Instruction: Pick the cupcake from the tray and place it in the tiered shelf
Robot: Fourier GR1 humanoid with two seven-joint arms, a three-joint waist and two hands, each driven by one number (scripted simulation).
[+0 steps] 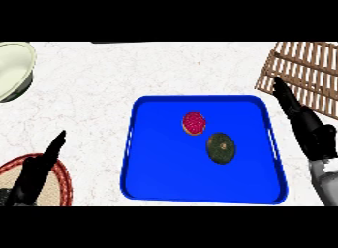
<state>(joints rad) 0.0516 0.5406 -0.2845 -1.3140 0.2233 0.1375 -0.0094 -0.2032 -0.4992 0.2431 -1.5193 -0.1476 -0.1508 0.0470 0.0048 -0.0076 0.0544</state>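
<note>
Head view is all I have from my station, looking steeply down on a white marbled counter (pixel 93 97). Centre frame sits a blue tray (pixel 157 184) with raised rim, and on it I see the cupcake (pixel 193 123), its top pinkish-red, lying in the tray's upper middle. Just below and to the right of it, apart by a small gap, rests a dark green oval thing with a pale spot at its centre, which I take for an avocado (pixel 221 147). Neither item is touched by a hand. My right hand (pixel 303 121) comes up along the right edge of the frame, outside the tray's right rim, fingers straight and extended, holding nothing; its fingertips lie over the lower left corner of the wooden slatted shelf (pixel 314 72) that fills the upper right corner. My left hand (pixel 39 169) shows at lower left, well apart from the tray, fingers likewise straight and pointing up, empty, over a round woven mat with a red border (pixel 60 181). In the upper left corner, cut by the frame's edge, stands a pale cream bowl (pixel 7 68).
</note>
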